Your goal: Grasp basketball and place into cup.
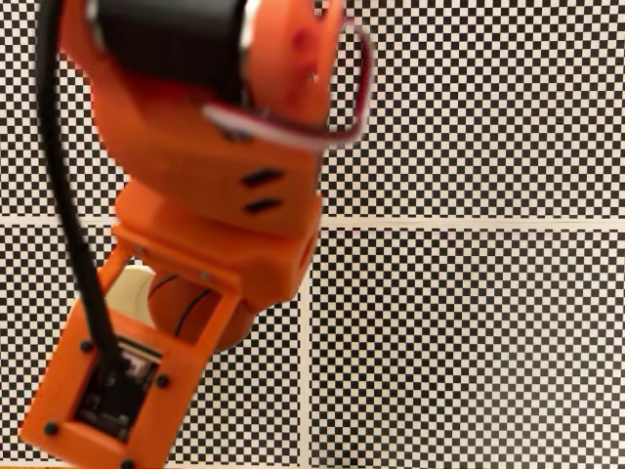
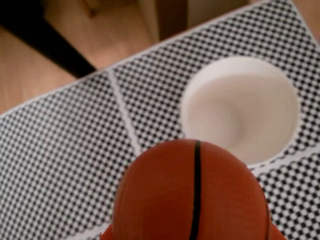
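The basketball [image 2: 190, 197], dark orange with a black seam, looms large at the bottom of the wrist view, held above the checkered mat. Slivers of bright-orange fingers [image 2: 106, 233] flank it at the frame's lower edge. The cream-white cup [image 2: 240, 107] stands upright up and to the right of the ball, its plain inside showing. In the fixed view my orange arm covers the left side. Through a gap in it I see the basketball [image 1: 184, 305] in my gripper [image 1: 210, 318], with a bit of the cup [image 1: 125, 288] just to its left.
A black-and-white checkered mat [image 1: 469, 322] with white seams covers the table. In the wrist view its far edge [image 2: 150, 52] runs diagonally, with a wooden floor and a dark table leg [image 2: 45, 42] beyond. A black cable [image 1: 68, 215] runs down the arm.
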